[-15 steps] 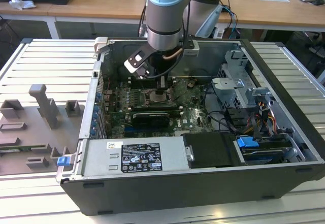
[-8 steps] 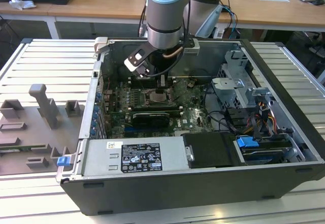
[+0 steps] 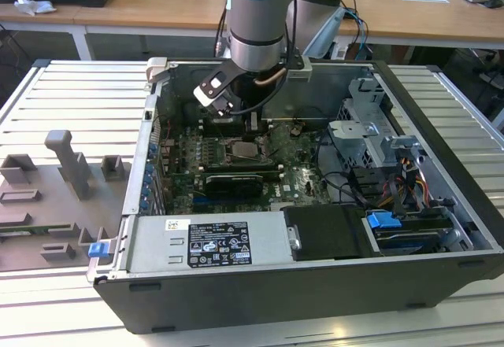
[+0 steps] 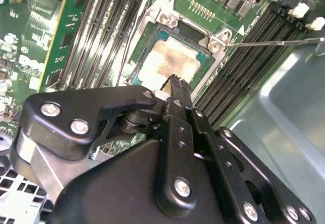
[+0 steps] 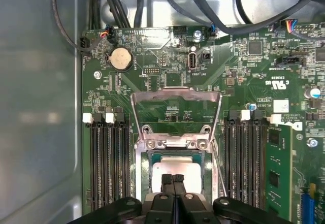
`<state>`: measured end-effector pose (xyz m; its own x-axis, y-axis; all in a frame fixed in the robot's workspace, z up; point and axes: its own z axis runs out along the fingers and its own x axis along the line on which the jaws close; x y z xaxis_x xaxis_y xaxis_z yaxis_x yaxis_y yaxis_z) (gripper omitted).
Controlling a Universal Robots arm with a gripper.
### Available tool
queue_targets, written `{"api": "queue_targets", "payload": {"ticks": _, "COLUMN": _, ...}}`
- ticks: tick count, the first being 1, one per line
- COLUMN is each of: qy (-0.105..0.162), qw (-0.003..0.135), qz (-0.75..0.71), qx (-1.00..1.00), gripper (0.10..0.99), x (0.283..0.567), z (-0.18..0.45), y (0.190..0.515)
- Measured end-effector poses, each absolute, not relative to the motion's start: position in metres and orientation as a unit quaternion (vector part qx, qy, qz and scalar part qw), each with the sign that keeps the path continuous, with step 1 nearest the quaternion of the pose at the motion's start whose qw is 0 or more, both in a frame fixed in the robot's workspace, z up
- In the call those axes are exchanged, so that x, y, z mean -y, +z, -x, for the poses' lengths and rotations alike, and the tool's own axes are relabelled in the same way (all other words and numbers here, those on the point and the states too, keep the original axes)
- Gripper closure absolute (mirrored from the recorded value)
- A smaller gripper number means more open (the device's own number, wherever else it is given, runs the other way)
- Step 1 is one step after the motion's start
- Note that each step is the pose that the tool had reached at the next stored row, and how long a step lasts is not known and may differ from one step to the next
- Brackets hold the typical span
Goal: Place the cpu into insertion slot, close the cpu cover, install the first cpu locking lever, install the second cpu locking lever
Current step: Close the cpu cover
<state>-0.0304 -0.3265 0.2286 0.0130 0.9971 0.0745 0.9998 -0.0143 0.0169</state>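
Cpu [image 5: 175, 167]: flat in the insertion slot [image 5: 142, 178], pale metal face up – square, so no long axis; edges parallel to the socket rim.
Cpu cover [image 5: 175, 95]: swung open, window frame tipped back off the socket, not over the chip.
Locking lever [image 4: 274, 42]: thin metal rod, reaching out from a socket corner across the memory slots [image 4: 238, 66].
Gripper [image 5: 173, 177]: fingertips pressed together, nothing between them, at the middle of one cpu edge – just over the metal face in both wrist views.
Writing: white sticker [image 3: 206, 243] with dark print on the grey power supply box [image 3: 268, 245]; white lettering on the green motherboard [image 5: 244, 66].
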Motion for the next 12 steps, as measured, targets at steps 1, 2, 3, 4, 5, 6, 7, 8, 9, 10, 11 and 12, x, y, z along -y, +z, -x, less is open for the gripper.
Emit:
{"api": "queue_targets", "payload": {"ticks": 1, "qy": -0.032, "qw": 0.02, "qz": 0.711, "qx": 0.702, "gripper": 0.98, "x": 0.326, "z": 0.03, "y": 0.23}}
{"api": "queue_targets", "payload": {"ticks": 2, "qy": -0.032, "qw": 0.02, "qz": 0.711, "qx": 0.702, "gripper": 0.98, "x": 0.326, "z": 0.03, "y": 0.23}}
{"api": "queue_targets", "payload": {"ticks": 3, "qy": -0.032, "qw": 0.02, "qz": 0.711, "qx": 0.702, "gripper": 0.98, "x": 0.326, "z": 0.03, "y": 0.23}}
{"api": "queue_targets", "payload": {"ticks": 4, "qy": -0.032, "qw": 0.019, "qz": 0.711, "qx": 0.702, "gripper": 0.98, "x": 0.326, "z": 0.03, "y": 0.23}}
{"api": "queue_targets", "payload": {"ticks": 5, "qy": -0.031, "qw": 0.018, "qz": 0.711, "qx": 0.702, "gripper": 0.98, "x": 0.326, "z": 0.029, "y": 0.23}}
{"api": "queue_targets", "payload": {"ticks": 6, "qy": -0.03, "qw": 0.017, "qz": 0.711, "qx": 0.702, "gripper": 0.98, "x": 0.326, "z": 0.028, "y": 0.231}}
{"api": "queue_targets", "payload": {"ticks": 7, "qy": -0.029, "qw": 0.017, "qz": 0.712, "qx": 0.702, "gripper": 0.98, "x": 0.326, "z": 0.028, "y": 0.231}}
{"api": "queue_targets", "payload": {"ticks": 8, "qy": -0.028, "qw": 0.016, "qz": 0.712, "qx": 0.702, "gripper": 0.98, "x": 0.326, "z": 0.028, "y": 0.233}}
{"api": "queue_targets", "payload": {"ticks": 9, "qy": -0.028, "qw": 0.015, "qz": 0.711, "qx": 0.702, "gripper": 0.98, "x": 0.326, "z": 0.028, "y": 0.235}}
{"api": "queue_targets", "payload": {"ticks": 10, "qy": -0.027, "qw": 0.015, "qz": 0.712, "qx": 0.702, "gripper": 0.98, "x": 0.326, "z": 0.028, "y": 0.238}}
{"api": "queue_targets", "payload": {"ticks": 11, "qy": -0.026, "qw": 0.014, "qz": 0.712, "qx": 0.702, "gripper": 0.98, "x": 0.326, "z": 0.028, "y": 0.243}}
{"api": "queue_targets", "payload": {"ticks": 12, "qy": -0.026, "qw": 0.013, "qz": 0.712, "qx": 0.702, "gripper": 0.98, "x": 0.326, "z": 0.028, "y": 0.246}}
